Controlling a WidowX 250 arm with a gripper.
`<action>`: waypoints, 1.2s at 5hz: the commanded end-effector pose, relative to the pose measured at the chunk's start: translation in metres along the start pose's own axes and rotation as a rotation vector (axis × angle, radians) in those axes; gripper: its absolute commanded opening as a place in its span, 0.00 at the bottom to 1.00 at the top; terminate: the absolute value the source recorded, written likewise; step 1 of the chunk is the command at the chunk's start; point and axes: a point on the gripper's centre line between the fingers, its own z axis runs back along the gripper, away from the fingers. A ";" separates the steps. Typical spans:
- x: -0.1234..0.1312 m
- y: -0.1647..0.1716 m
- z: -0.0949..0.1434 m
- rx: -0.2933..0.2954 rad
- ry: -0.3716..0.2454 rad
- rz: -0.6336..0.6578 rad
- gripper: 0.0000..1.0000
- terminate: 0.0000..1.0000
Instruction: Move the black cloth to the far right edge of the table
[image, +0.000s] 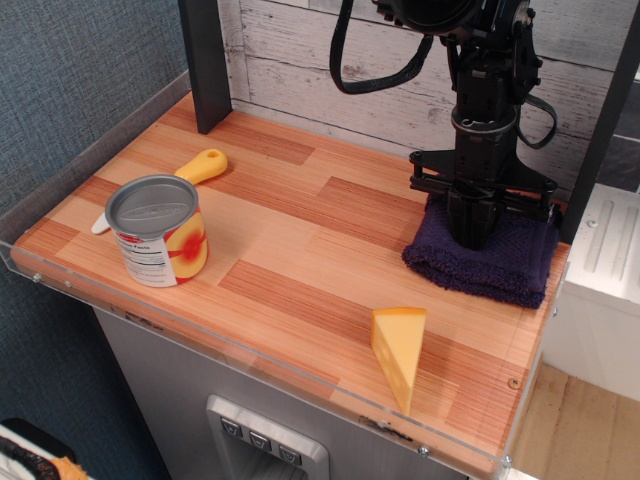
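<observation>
The black cloth (512, 268) is a fluffy, dark navy towel lying at the far right of the striped wooden table (300, 250), its right side at the table's right edge. My gripper (476, 238) stands upright over the cloth's middle. Its fingers are close together with the tips sunk into the fabric, pinching it. The part of the cloth under the fingers is hidden.
A tin can (157, 230) stands at the front left. A yellow-handled utensil (198, 167) lies behind it. A yellow cheese wedge (400, 352) stands near the front rim. A dark post (205, 60) rises at the back left and another (603, 125) beside the cloth.
</observation>
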 end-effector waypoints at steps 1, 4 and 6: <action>0.003 0.004 0.024 0.000 -0.033 -0.034 1.00 0.00; 0.017 -0.002 0.061 0.001 -0.185 -0.094 1.00 0.00; 0.005 0.003 0.086 -0.006 -0.212 -0.078 1.00 0.00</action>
